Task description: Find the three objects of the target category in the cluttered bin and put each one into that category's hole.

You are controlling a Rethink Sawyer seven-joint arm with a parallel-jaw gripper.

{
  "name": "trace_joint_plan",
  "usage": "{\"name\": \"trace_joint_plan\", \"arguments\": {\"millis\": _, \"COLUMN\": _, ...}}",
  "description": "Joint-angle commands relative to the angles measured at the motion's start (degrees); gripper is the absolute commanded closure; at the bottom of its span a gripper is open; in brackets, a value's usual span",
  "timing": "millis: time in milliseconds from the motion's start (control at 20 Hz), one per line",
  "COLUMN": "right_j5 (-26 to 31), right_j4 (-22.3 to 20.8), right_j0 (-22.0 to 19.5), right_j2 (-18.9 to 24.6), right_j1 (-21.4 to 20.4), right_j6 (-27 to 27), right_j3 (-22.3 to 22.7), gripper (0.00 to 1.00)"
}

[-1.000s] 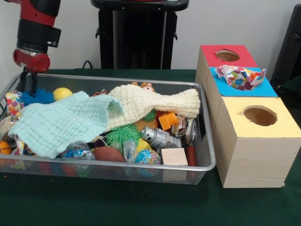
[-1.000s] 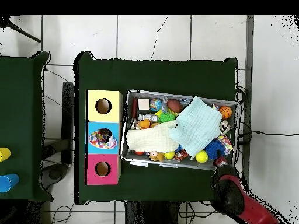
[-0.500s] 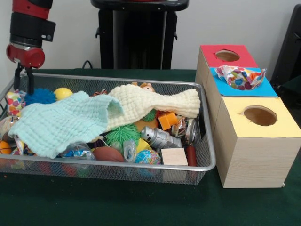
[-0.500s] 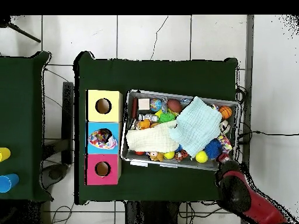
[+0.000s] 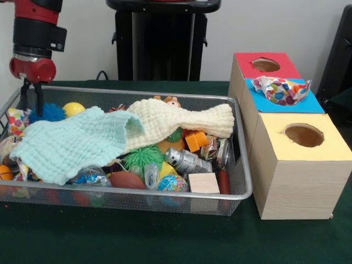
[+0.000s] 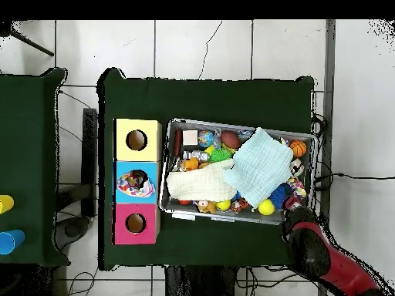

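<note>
Hovering over the far corner of the grey wire-mesh bin (image 5: 242, 181), the black two-finger gripper (image 5: 31, 96) hangs on the red and black arm (image 5: 34, 38). Its two thin fingers point down and are wide open, and we see nothing pinched in it. Just beside the tips lie a fuzzy blue ball (image 5: 48, 112), a yellow ball (image 5: 72, 109) and a small bag with coloured dots (image 5: 15, 120).

We cannot say which category is the target. One spotted fabric bundle (image 5: 281, 89) already sits in the hole of the blue-topped wooden box (image 5: 313, 103), between the red-topped box (image 5: 242, 66) and the yellow-topped box (image 5: 330, 148), whose holes look empty. So we judge that the dotted soft things may be the target, and the similar bag in the bin corner could be the next one.

The step in hand seems to be the search and the approach for a pick. A pale mint cloth (image 5: 71, 144) and a cream knitted cloth (image 5: 181, 122) cover much of the clutter. The next move asks for a lowering onto the dotted bag without catching the bin rim or the mint cloth.
</note>
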Motion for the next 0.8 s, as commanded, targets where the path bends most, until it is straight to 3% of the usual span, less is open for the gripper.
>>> {"name": "trace_joint_plan", "arguments": {"millis": 50, "right_j5": 4.2, "right_j4": -3.9, "right_j0": -1.7, "right_j2": 8.1, "right_j1": 6.7, "right_j6": 3.8, "right_j3": -7.0, "gripper": 0.00}}
{"name": "trace_joint_plan", "arguments": {"millis": 250, "right_j5": 2.0, "right_j4": -5.2, "right_j0": -1.3, "right_j2": 7.2, "right_j1": 12.7, "right_j6": 3.7, "right_j3": -10.9, "gripper": 0.00}}
{"name": "trace_joint_plan", "arguments": {"millis": 400, "right_j5": 1.5, "right_j4": -6.2, "right_j0": -1.6, "right_j2": 7.5, "right_j1": 14.4, "right_j6": 3.5, "right_j3": -12.7, "gripper": 0.00}}
{"name": "trace_joint_plan", "arguments": {"millis": 800, "right_j5": 6.4, "right_j4": -6.9, "right_j0": -3.9, "right_j2": 10.2, "right_j1": 9.9, "right_j6": 2.7, "right_j3": -11.2, "gripper": 0.00}}
